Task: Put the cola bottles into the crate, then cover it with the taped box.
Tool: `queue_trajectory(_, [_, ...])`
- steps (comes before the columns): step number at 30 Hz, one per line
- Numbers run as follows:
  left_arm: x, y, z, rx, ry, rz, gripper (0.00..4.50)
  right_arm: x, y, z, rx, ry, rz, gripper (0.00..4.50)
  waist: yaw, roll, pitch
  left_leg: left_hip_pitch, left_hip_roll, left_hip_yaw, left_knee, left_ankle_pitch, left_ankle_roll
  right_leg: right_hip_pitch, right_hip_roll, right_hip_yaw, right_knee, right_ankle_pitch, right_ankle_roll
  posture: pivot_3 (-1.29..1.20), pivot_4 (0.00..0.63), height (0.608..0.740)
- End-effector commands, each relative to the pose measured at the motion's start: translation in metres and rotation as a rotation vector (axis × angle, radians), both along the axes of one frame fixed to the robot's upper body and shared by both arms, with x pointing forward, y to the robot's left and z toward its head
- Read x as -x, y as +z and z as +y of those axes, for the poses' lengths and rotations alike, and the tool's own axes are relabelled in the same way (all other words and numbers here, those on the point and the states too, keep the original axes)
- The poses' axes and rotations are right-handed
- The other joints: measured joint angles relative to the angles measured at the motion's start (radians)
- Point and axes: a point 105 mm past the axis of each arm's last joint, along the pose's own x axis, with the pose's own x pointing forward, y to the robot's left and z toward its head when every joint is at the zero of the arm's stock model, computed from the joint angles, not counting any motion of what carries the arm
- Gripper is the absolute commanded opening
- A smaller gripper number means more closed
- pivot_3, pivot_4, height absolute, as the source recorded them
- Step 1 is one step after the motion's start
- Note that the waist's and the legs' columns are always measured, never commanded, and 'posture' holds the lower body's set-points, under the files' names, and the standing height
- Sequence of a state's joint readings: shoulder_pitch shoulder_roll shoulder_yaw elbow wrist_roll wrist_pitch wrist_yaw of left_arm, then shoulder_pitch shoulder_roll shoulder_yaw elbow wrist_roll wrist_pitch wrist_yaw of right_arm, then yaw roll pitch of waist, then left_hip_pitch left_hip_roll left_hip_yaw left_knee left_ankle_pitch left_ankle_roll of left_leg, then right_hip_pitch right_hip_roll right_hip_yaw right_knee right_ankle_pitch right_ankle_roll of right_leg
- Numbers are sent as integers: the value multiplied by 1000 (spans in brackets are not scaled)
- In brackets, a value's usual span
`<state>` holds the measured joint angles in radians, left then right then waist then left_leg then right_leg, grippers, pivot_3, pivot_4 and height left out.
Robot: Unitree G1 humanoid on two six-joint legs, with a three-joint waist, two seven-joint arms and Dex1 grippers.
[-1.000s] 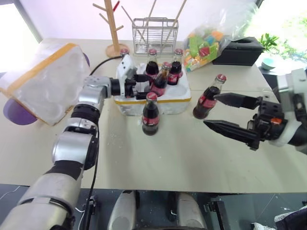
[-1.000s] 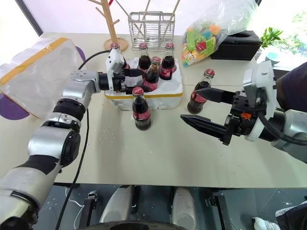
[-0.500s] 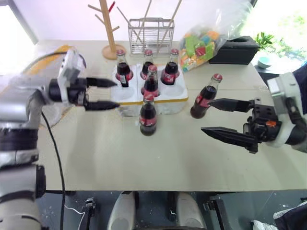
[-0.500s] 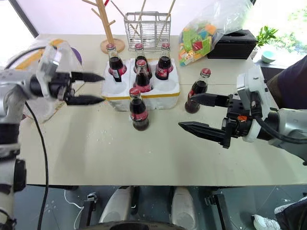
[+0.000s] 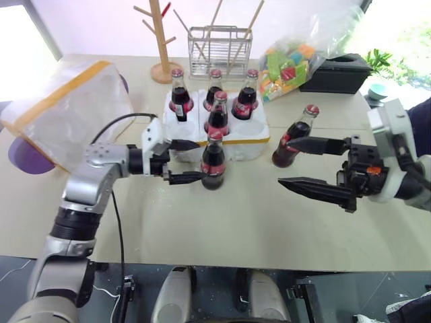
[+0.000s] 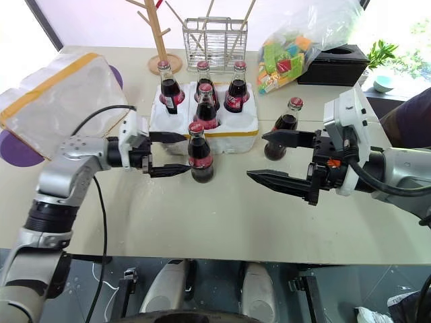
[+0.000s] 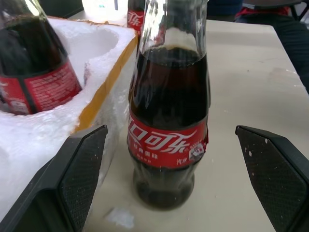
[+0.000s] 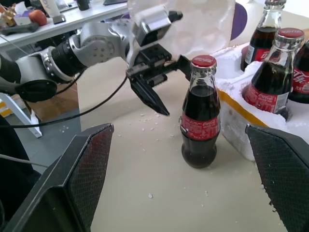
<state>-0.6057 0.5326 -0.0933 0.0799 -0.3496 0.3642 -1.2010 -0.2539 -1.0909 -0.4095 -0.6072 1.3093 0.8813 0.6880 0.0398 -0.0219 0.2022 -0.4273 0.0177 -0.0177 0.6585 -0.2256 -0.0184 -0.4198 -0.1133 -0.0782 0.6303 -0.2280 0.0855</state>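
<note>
Standing just beside the crate (image 5: pixel 256 138), cola bottle (image 5: pixel 214 160) between left tool (image 5: pixel 190 161) (fingers spread), right tool (image 5: pixel 301 163) spread too.

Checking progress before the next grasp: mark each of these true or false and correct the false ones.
1. Four cola bottles stand in the crate. True.
2. The left hand is shut on a bottle. False: it is open, beside the bottle standing on the table in front of the crate.
3. The taped box already covers the crate. False: it sits on the table to the crate's left.
4. A second loose bottle stands right of the crate, near the open right hand. True.
</note>
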Motion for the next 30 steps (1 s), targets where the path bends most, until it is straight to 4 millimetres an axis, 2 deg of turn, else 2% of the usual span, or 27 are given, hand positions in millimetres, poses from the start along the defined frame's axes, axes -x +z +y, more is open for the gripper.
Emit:
queue_trajectory(1, [-2,2,-14,4,-42,-26,4457,4,10,0,-13,-12,-45,4500,0,0,0,0,0,0,0,0,0,0,0,0,0,0,0,0,150,740])
queue_trajectory(7, [-7,-2,-21,24,-64,0,4457,5,9,0,-20,-35,-43,4500,-3,0,0,0,0,0,0,0,0,0,0,0,0,1,1,0,150,740])
queue_trajectory(11, [-5,0,-12,9,-72,15,2755,4,10,-1,-33,-46,-44,4500,-2,0,0,0,0,0,0,0,0,0,0,0,0,1,1,0,150,740])
queue_trajectory(14, [-2,6,-1,-6,-73,30,2665,3,9,-1,-37,-51,-43,4500,-5,0,0,0,0,0,0,0,0,0,0,0,0,0,0,0,150,740])
queue_trajectory(17, [8,29,15,43,-83,88,2665,3,10,0,-47,-52,-43,4500,-8,0,0,0,1,0,-1,0,1,-1,1,0,0,0,0,0,150,740])
queue_trajectory(20, [19,63,28,143,-102,156,2665,2,10,0,-50,-52,-40,4500,-9,1,1,-1,1,0,-1,0,1,-3,1,0,1,0,0,0,150,740])
queue_trajectory(22, [18,89,38,217,-74,143,2665,1,8,0,-48,-50,-36,4500,-3,1,1,-2,1,0,-1,0,1,-3,1,0,0,0,1,0,150,740])
queue_trajectory(26, [-6,129,62,331,73,49,2665,0,8,1,-49,-42,-33,4500,1,0,1,-3,1,-1,3,0,1,-2,1,0,0,0,0,0,150,740])
queue_trajectory(30, [-35,138,75,307,203,-58,2665,-2,8,1,-49,-36,-35,4500,-3,0,1,-4,0,-1,3,0,1,-2,1,0,0,1,2,0,150,740])
